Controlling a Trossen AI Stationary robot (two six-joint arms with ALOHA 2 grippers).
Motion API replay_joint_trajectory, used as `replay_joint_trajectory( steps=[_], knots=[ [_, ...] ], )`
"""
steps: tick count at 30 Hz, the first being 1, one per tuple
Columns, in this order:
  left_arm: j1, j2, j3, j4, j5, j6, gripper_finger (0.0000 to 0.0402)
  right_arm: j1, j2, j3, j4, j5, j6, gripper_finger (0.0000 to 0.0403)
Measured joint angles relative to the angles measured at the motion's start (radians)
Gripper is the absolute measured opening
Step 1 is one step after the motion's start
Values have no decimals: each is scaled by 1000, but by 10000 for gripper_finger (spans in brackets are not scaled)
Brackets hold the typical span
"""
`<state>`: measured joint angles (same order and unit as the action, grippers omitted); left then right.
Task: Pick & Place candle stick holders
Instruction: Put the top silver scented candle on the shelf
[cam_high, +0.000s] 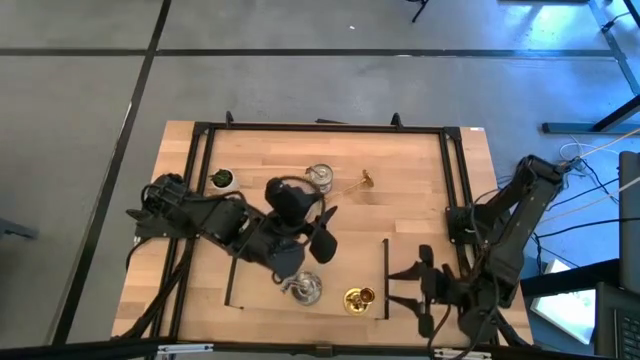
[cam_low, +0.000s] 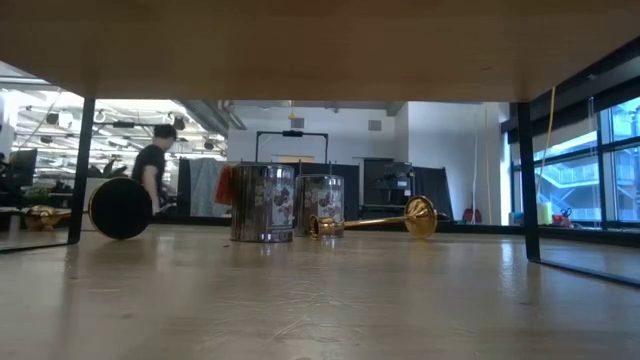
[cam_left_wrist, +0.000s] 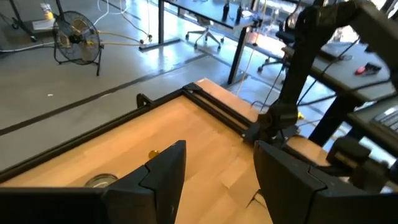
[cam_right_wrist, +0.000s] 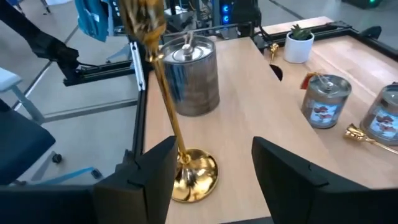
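A gold holder (cam_high: 360, 298) stands upright on its round base (cam_right_wrist: 194, 177) near the table's near edge. A squat silver-grey can (cam_high: 305, 288) stands to its left and also shows in the right wrist view (cam_right_wrist: 189, 74). Another silver can (cam_high: 320, 178) stands at the far middle, and a gold holder (cam_high: 365, 180) lies on its side beside it. The low view shows two silver cans (cam_low: 262, 203) and the lying gold holder (cam_low: 375, 222). My right gripper (cam_high: 400, 287) is open just right of the upright gold holder, short of it. My left gripper (cam_high: 323, 235) is open above the table's middle.
A small potted plant (cam_high: 222, 180) stands at the far left. A black frame (cam_high: 300, 128) borders the table, and black bars (cam_high: 386, 275) lie on the wood. Bare wood lies at the right middle. A person (cam_low: 150, 165) stands in the room beyond.
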<state>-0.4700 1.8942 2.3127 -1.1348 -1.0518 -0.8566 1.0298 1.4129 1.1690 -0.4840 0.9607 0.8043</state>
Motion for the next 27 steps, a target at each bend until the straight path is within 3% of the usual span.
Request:
replay_joint_trajectory(
  steps=[5,12,17,20,23,27],
  knots=[
    [77,-6,0,-85,119,23,184,-16,-42,1,-40,-17,-4,211],
    [232,-7,0,-363,242,27,184,-87,-83,1,-153,-5,87,211],
    [349,-24,0,-381,277,192,184,-176,-142,1,-264,-41,177,211],
    [444,-50,0,-373,384,310,184,-263,-189,1,-282,-46,109,210],
    [572,-59,0,-384,572,406,184,-370,-236,1,-272,-79,-4,203],
    [704,-64,0,-374,721,607,184,-539,-296,1,-202,-217,-218,184]
  ],
)
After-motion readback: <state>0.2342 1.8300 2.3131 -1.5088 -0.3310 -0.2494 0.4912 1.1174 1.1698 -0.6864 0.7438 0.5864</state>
